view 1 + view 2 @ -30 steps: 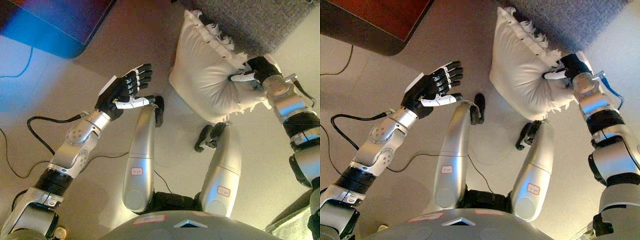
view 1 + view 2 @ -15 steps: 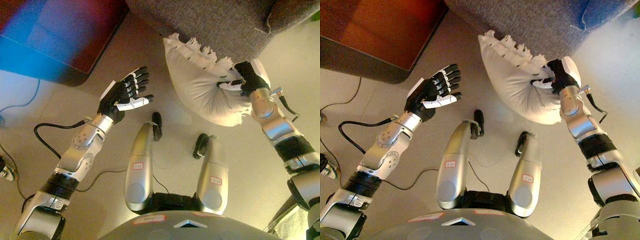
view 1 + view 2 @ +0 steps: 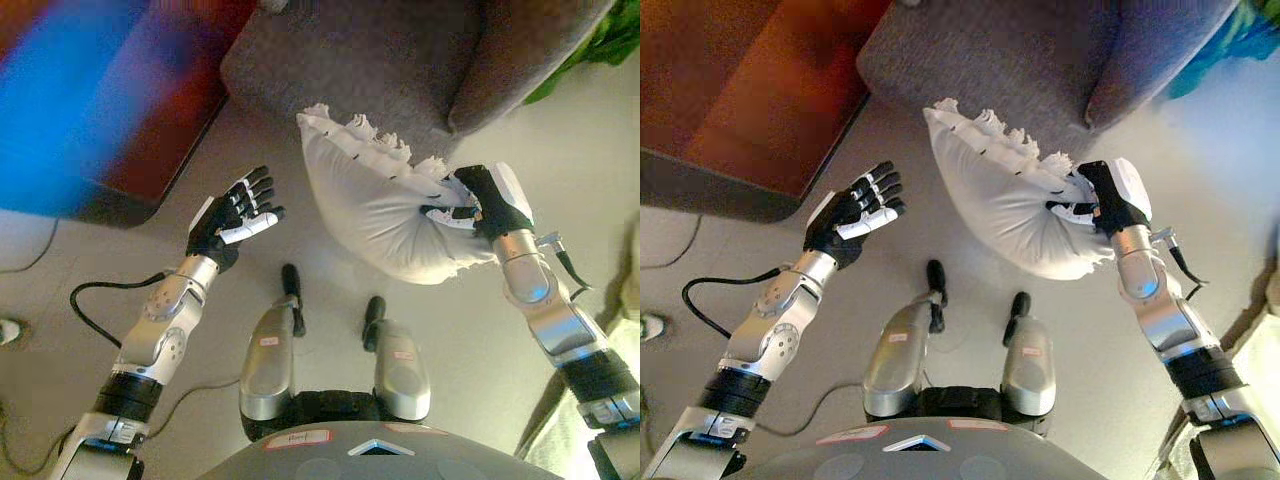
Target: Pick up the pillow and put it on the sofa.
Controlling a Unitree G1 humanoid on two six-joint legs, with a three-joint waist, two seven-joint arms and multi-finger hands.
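Observation:
A white pillow [image 3: 375, 210] with a frilled edge hangs above the floor, just in front of the grey sofa [image 3: 390, 55]. My right hand [image 3: 478, 205] is shut on the pillow's right side, its thumb pressed into the cloth. The pillow's far corner overlaps the sofa's front edge in the picture; I cannot tell whether it touches. My left hand [image 3: 235, 215] is open in the air to the left of the pillow, palm turned toward it, holding nothing and apart from it.
A dark red low table [image 3: 750, 100] stands at the left beside the sofa. The sofa's armrest [image 3: 520, 50] rises at the right, with something green [image 3: 595, 45] behind it. Beige floor [image 3: 300, 260] lies below the hands.
The camera has risen and tilted, bringing the sofa seat into view. My right hand has lifted the pillow higher. My left hand stays open at the left.

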